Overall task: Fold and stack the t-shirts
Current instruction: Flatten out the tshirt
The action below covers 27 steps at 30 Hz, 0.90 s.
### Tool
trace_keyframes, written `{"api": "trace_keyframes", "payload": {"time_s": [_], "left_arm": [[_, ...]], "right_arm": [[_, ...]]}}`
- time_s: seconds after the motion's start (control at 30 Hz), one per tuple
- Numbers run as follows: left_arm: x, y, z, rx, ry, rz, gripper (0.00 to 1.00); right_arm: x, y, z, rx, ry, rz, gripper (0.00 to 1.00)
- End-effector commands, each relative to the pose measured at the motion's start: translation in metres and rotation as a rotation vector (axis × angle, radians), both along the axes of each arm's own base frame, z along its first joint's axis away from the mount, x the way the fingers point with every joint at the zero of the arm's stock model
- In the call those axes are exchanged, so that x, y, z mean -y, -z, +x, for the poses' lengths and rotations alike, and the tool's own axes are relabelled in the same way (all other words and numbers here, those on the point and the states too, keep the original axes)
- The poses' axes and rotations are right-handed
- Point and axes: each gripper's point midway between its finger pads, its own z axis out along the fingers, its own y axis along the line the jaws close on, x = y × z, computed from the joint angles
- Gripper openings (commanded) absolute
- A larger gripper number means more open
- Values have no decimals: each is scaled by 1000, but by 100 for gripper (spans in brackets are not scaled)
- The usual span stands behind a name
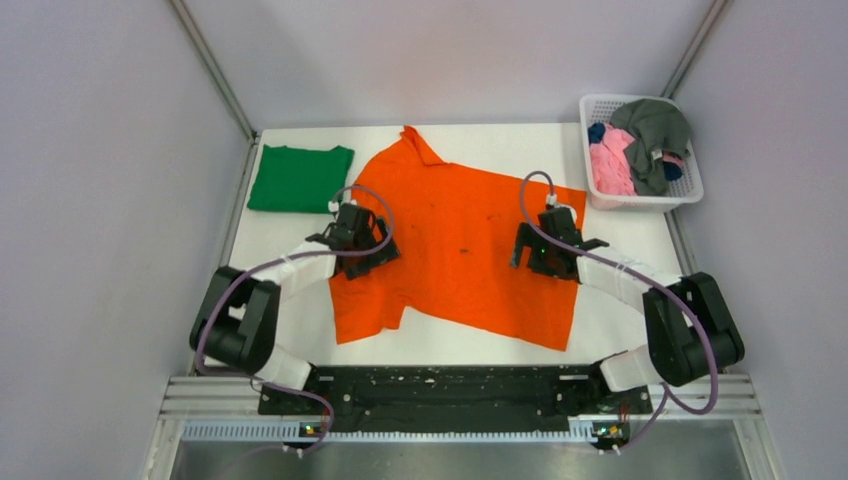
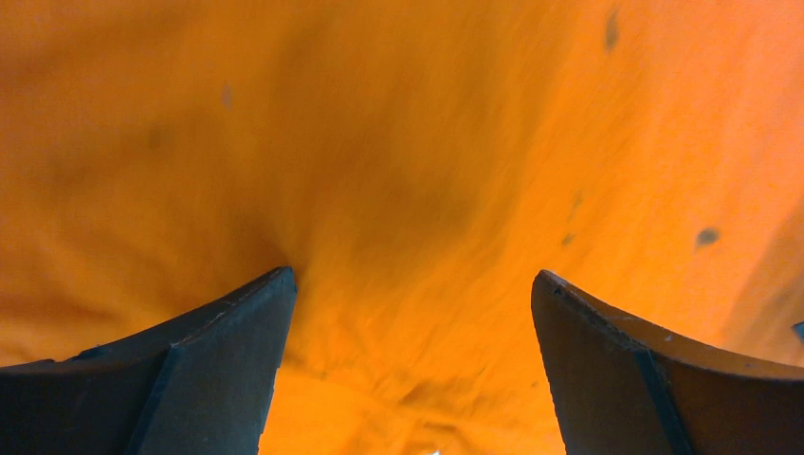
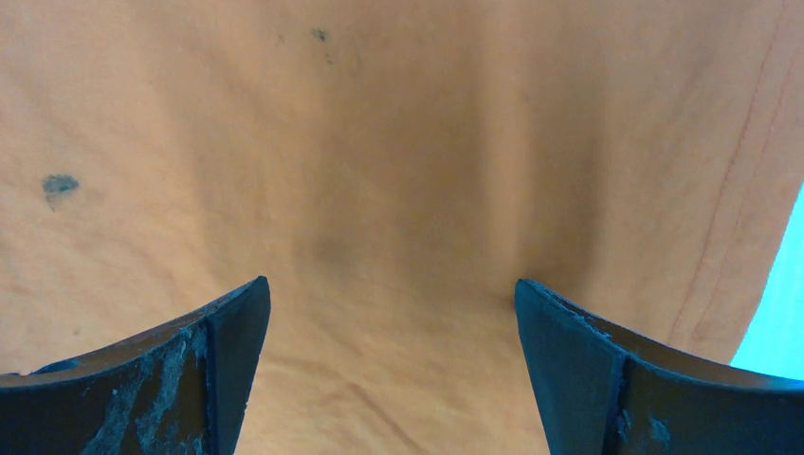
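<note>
Bright orange cotton t-shirt [image 1: 460, 250] lies spread flat mid-table, skewed, collar toward 9 o'clock, hem toward 3 o'clock, a few dark specks on it. Left gripper [image 1: 358, 240] sits over the shirt's 9 o'clock edge, jaws wide apart, nothing clamped. Right gripper [image 1: 548, 245] is over the 3 o'clock side, jaws also wide apart, nothing clamped. Both wrist views show only orange cloth between the fingers; can't tell if the tips touch it. Folded green t-shirt [image 1: 298, 178] is at 10 o'clock on the white table [image 1: 620, 320], apart from the orange one. White plastic mesh basket [image 1: 645, 204] at 2 o'clock holds crumpled pink [image 1: 610, 160], grey [image 1: 655, 130] and dark blue [image 1: 597, 132] shirts.
</note>
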Motion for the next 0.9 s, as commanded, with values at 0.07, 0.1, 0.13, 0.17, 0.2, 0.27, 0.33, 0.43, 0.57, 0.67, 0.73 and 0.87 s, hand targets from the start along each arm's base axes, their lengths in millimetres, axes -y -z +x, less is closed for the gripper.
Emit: {"api": "trace_keyframes", "payload": {"time_s": [0.07, 0.1, 0.13, 0.17, 0.2, 0.27, 0.33, 0.43, 0.57, 0.67, 0.73, 0.87], "left_arm": [[-18, 16, -84, -83, -109, 39, 99], [-23, 19, -97, -95, -132, 39, 99], [-26, 22, -110, -112, -148, 24, 99], [-28, 25, -122, -130, -162, -1, 99], [-26, 26, -132, -139, -164, -34, 99], [-19, 25, -147, -131, -160, -111, 99], [-12, 24, -159, -135, -145, -166, 99], [-3, 8, -157, -88, -113, -221, 99], [-2, -45, -120, 88, -79, -171, 99], [8, -88, -79, 227, -56, -128, 99], [19, -106, -48, 311, -43, -113, 99], [38, -128, 19, 363, -51, -76, 99]], "right_arm": [[20, 11, -53, -68, 25, -29, 99], [23, 15, -62, -81, 24, -32, 99], [25, 16, -68, -88, 23, -31, 99], [27, 19, -75, -97, 27, -30, 99], [28, 20, -79, -102, 27, -27, 99], [28, 17, -82, -90, 29, -16, 99], [28, 10, -78, -61, 30, -15, 99], [28, -12, -59, 24, 12, -33, 99], [22, -48, -32, 137, -15, -33, 99], [7, -72, -12, 228, -55, 16, 99], [-9, -82, 0, 262, -95, 58, 99], [-23, -76, 6, 245, -139, 62, 99]]}}
